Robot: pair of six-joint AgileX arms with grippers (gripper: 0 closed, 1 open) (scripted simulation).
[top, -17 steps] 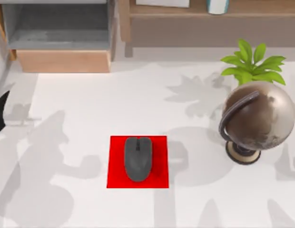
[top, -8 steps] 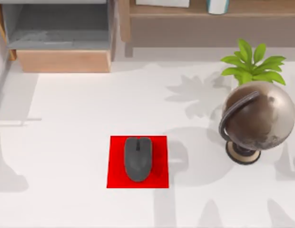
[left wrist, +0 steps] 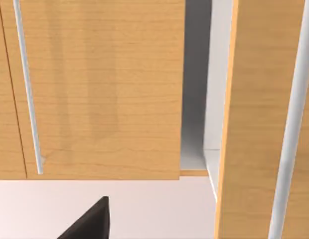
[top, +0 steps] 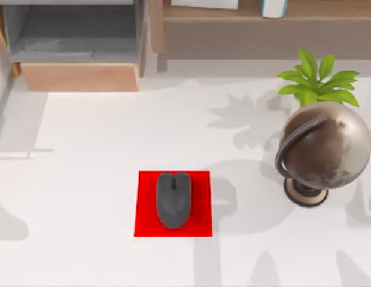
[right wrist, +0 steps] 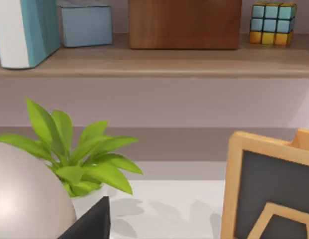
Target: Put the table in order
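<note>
**Mouse on mat, arms off the table**

Table (top: 102, 179) spreads white and flat across the top view, far wider than anything on it, with soft shadows lying over its surface. Near its middle, towards the front, lies a red mat (top: 143, 227), and a dark grey mouse (top: 173, 200) sits on it, lengthwise, inside the mat's edges. At the right side stands a brown globe (top: 320, 146) on a round base, and just behind it a green plant (top: 317, 81), its leaves rising past the globe's top. The globe and plant are well apart from the mat.

At the back left is a light-wood shelf unit with a grey drawer (top: 75, 36). Along the back right runs a wooden shelf (top: 245, 15).

The left wrist view looks at light-wood cabinet panels (left wrist: 104, 89) with thin pale bars; a dark tip of the left gripper (left wrist: 89, 224) shows at the lower edge. Whether its fingers are apart or together, I cannot tell.

The right wrist view shows the plant beside the pale curve of the globe, a shelf carrying a blue book (right wrist: 27, 27), a light-blue box (right wrist: 84, 25), a brown box (right wrist: 184, 22) and a colour cube (right wrist: 273, 22), and a wood-framed board (right wrist: 269, 194) close by. A dark tip of the right gripper (right wrist: 92, 224) shows at the lower edge; its state cannot be told either.
</note>
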